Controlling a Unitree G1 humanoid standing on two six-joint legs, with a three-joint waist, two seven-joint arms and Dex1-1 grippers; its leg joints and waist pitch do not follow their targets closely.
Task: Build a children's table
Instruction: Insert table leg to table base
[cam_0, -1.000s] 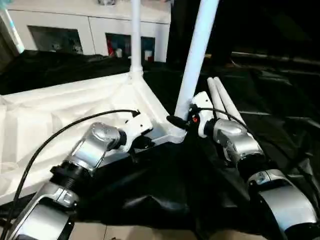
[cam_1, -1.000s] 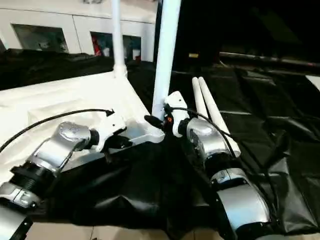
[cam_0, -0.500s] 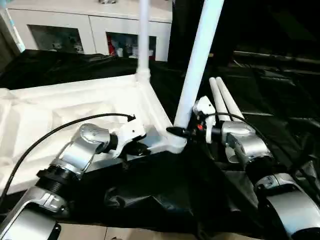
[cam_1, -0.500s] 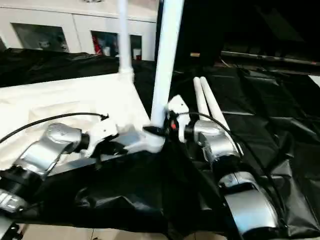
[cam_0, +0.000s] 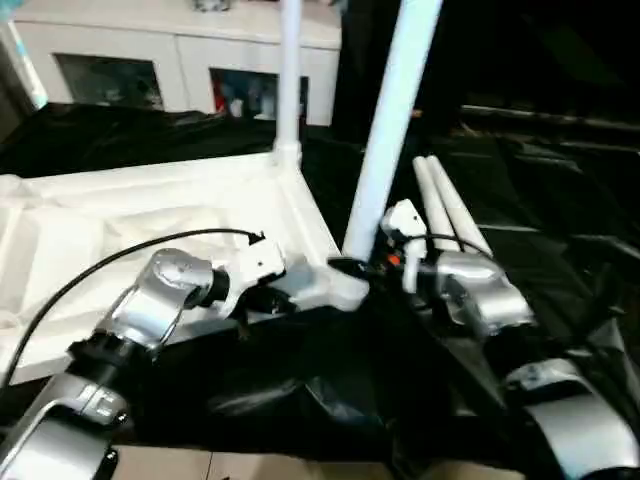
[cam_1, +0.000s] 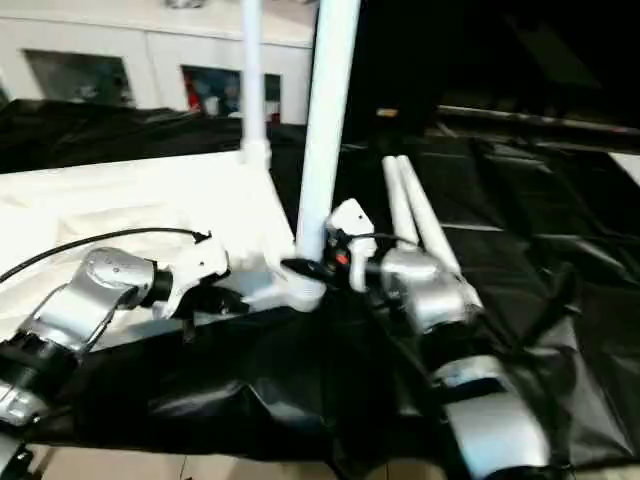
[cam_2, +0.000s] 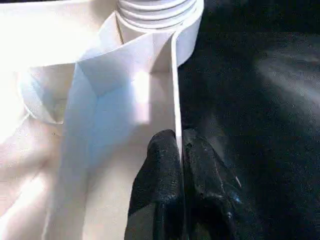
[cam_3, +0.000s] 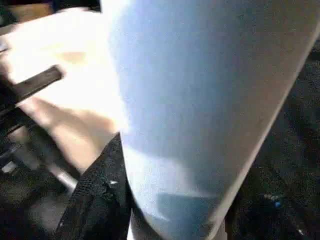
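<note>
- At the near corner of the upturned table top (cam_0: 150, 215), the left gripper (cam_2: 178, 150) has its two black fingers (cam_2: 157, 180) pinched nearly shut on the thin white edge wall of the top, one finger on each side of it.
- Just past those fingers, in the left wrist view, the wall runs up to a round corner socket (cam_2: 157, 12) with ribbed rings.
- On the other side of that corner, the right gripper (cam_0: 352, 268) stands about half open with its fingers around the base of the near leg (cam_0: 390, 120); in the right wrist view one black finger (cam_3: 100, 200) lies against the side of the white tube.
- The near leg stands in the corner socket, leaning a little away from the top toward the robot's right.
- A second leg (cam_0: 289, 75) stands upright in the far corner socket of the same short edge.
- Two loose legs (cam_0: 445, 205) lie side by side, touching, on the black sheet (cam_0: 560, 200) just beyond the right gripper.
- The table top lies ribbed side up on the black sheet, reaching away to the robot's left.
- A black cable (cam_0: 90, 285) arcs over the left forearm (cam_0: 150, 300) to its wrist.
- Behind the work stands a white cabinet (cam_0: 180, 60) with glass doors.
</note>
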